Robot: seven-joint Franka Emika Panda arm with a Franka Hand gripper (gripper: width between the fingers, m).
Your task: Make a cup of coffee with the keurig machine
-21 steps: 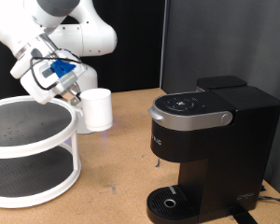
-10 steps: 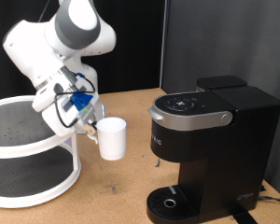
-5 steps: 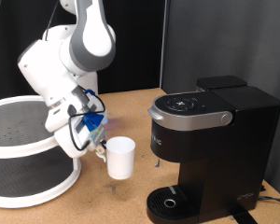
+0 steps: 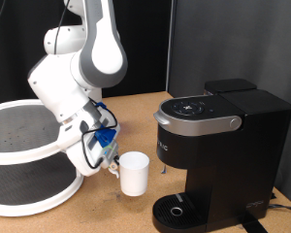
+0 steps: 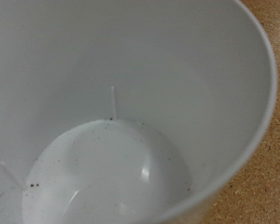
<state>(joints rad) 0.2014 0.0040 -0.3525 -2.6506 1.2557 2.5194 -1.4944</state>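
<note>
The white cup (image 4: 135,173) hangs upright in the air, carried by my gripper (image 4: 113,165), which is shut on its side toward the exterior view's left. The cup is low over the wooden table, just left of the black keurig machine (image 4: 218,146) and up-left of its round drip tray (image 4: 177,208). The machine's silver-grey lid handle (image 4: 197,122) is down. The wrist view looks straight into the empty cup (image 5: 112,121); my fingers do not show there.
A white two-tier round shelf (image 4: 29,155) stands at the exterior view's left, close behind my arm. The wooden table (image 4: 116,218) runs under the cup. A grey backdrop stands behind the machine.
My arm has carried the cup down and to the right, from beside the shelf's top tier to just left of the machine's drip tray.
</note>
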